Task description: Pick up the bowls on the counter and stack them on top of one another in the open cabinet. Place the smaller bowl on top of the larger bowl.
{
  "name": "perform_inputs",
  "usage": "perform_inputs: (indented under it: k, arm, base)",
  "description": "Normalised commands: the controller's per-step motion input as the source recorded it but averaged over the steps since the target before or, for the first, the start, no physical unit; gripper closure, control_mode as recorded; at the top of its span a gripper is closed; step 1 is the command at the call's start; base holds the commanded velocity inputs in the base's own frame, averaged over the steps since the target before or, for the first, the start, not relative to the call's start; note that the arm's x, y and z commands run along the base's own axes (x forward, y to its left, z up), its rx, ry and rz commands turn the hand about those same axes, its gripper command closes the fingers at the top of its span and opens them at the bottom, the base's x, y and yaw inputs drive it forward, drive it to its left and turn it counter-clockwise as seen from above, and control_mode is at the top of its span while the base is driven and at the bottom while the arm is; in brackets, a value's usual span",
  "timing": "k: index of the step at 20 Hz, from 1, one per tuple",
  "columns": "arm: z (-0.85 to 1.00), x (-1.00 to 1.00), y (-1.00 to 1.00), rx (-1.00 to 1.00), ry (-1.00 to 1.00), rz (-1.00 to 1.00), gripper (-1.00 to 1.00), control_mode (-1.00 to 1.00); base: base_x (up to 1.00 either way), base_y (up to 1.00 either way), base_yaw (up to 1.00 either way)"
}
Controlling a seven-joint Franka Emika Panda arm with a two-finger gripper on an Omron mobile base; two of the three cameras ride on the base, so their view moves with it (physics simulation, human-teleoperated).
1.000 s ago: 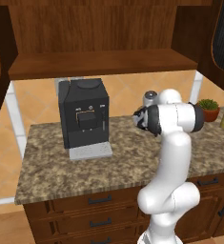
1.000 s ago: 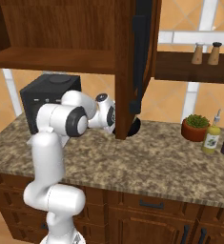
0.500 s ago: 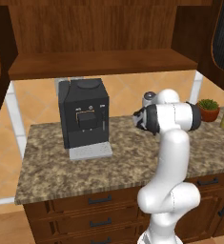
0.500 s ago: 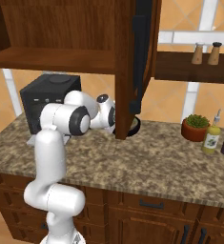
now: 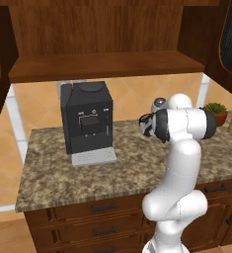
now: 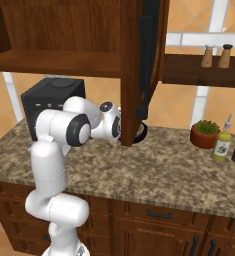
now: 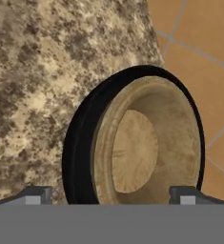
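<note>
Open cabinet [image 5: 107,65] overhead held neither bowl on its shelf. Bench [image 5: 53,178] carried both, at its far edge near the wall, already nested: smaller bowl [image 7: 147,147] inside larger bowl [image 7: 80,147]. My tool [image 7: 111,194] had its tips spread wide, clamped on nothing. The stack sat directly ahead of the tool, its rim between the tips.

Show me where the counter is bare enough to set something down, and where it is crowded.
The counter has a wide bare stretch in front of the coffee machine, toward its front edge. The cabinet shelf above is bare too. It is crowded at the right end: potted plant and bottles, and by the wall the tan bowl nests in the black bowl.
</note>
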Motion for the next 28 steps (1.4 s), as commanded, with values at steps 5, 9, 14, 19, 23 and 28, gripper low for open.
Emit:
perform_inputs:
  k: [5,9,14,19,23,28]
  arm:
    - [-0.54,0.12,0.00,-0.04,0.00,0.00,-1.00,-1.00]
    - [-0.40,0.57,0.00,-0.10,-0.01,0.00,-1.00,-1.00]
    - [-0.43,0.42,0.00,-0.06,0.00,0.00,1.00,-1.00]
    - [0.00,-0.18,0.00,0.00,-0.01,0.00,1.00,-1.00]
    - [0.65,-0.74,0.06,0.01,-0.03,0.00,1.00,-1.00]
    - [1.00,-1.00,0.12,0.08,0.00,0.01,1.00,-1.00]
  base:
    - [0.00,0.00,0.00]
    - [0.00,0.00,0.00]
    - [0.00,0.00,0.00]
    - [0.00,0.00,0.00]
    - [0.00,0.00,0.00]
    - [0.00,0.00,0.00]
